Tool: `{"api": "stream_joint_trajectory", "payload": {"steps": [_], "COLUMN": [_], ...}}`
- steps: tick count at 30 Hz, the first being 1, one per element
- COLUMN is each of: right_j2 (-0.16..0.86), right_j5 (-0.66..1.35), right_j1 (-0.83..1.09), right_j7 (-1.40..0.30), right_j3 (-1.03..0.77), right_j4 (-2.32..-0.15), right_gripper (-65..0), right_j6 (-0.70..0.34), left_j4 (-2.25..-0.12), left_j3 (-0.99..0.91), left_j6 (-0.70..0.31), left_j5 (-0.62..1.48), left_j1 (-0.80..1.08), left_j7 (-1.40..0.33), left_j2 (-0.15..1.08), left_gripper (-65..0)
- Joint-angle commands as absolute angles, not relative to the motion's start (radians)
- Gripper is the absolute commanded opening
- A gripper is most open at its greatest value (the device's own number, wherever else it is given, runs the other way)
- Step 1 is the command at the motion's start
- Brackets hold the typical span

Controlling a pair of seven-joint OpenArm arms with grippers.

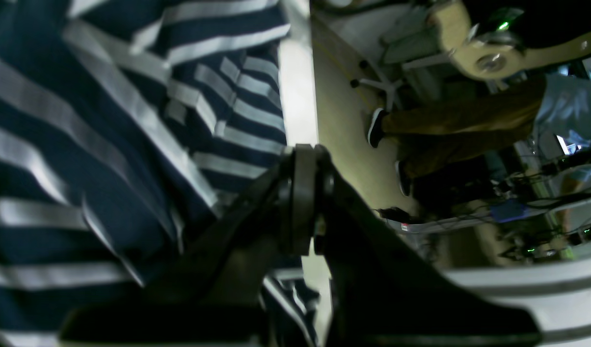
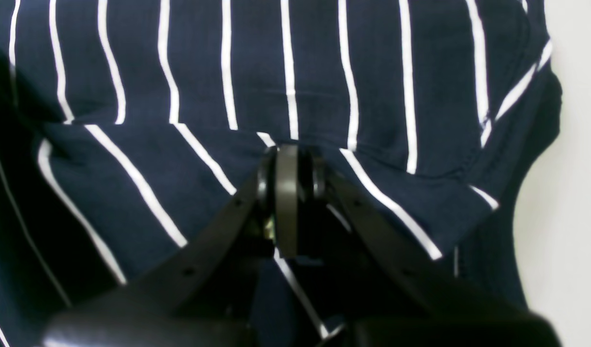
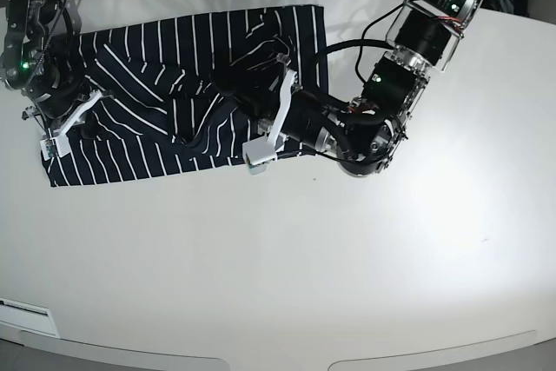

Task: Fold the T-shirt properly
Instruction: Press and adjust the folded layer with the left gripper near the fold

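Bare white table (image 3: 287, 258) nearest the base camera. Beyond it the shirt (image 3: 165, 67) lies rumpled on the table's far left part, partly gathered into folds. Left gripper (image 3: 233, 86) reaches sideways over the shirt's right half, jaws pressed together, a fold of striped cloth bunched at its tips. Right gripper (image 3: 80, 121) sits on the shirt's left end, jaws nipped on a fold (image 2: 295, 140) of the cloth.
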State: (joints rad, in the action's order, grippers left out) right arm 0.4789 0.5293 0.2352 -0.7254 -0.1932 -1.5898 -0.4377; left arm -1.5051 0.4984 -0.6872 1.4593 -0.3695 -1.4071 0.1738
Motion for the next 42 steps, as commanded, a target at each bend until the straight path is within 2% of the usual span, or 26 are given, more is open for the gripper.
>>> {"api": "stream_joint_trajectory", "payload": {"steps": [1, 3, 8, 16, 22, 26, 29, 35, 42], "right_j2": [0.482, 0.482, 0.482, 0.482, 0.482, 0.482, 0.482, 0.482, 0.482], "right_j5": [0.501, 0.501, 0.501, 0.501, 0.500, 0.501, 0.501, 0.501, 0.501], "right_j1": [0.250, 0.252, 0.255, 0.250, 0.250, 0.250, 0.250, 0.250, 0.250], "right_j7": [-0.823, -0.823, -0.831, -0.819, -0.823, -0.823, -0.823, -0.819, -0.820], "right_j3": [-0.183, -0.183, -0.183, -0.183, -0.183, -0.183, -0.183, -0.183, -0.183], "right_j4": [-1.582, -1.582, -1.582, -1.582, -1.582, -1.582, -1.582, -1.582, -1.582], "right_gripper": [-57.3, -57.3, -57.3, -57.3, -57.3, -57.3, -57.3, -57.3, -57.3], "right_j6": [-0.445, -0.445, -0.444, -0.444, -0.442, -0.442, -0.441, -0.442, -0.442], "left_j4": [-1.523, -1.523, -1.523, -1.523, -1.523, -1.523, -1.523, -1.523, -1.523], "left_j3": [0.487, 0.479, 0.479, 0.574, 0.725, 0.761, 0.761, 0.761, 0.758], "left_j6": [-0.698, -0.698, -0.664, -0.662, -0.659, -0.626, -0.616, -0.625, -0.661], "left_j5": [1.484, 1.467, 1.178, 1.241, 1.107, 0.993, 1.020, 1.267, 1.270], "left_j1": [-0.430, -0.479, -0.512, -0.467, -0.458, -0.457, -0.451, -0.447, -0.446], "left_j7": [-1.396, -1.396, -1.396, -1.396, -1.396, -1.396, -1.396, -1.380, -1.375], "left_j2": [0.182, 0.199, 0.269, 0.322, 0.338, 0.337, 0.334, 0.312, 0.232], "left_gripper": [-65.0, -65.0, -65.0, -65.0, -65.0, -65.0, -65.0, -65.0, -65.0]}}
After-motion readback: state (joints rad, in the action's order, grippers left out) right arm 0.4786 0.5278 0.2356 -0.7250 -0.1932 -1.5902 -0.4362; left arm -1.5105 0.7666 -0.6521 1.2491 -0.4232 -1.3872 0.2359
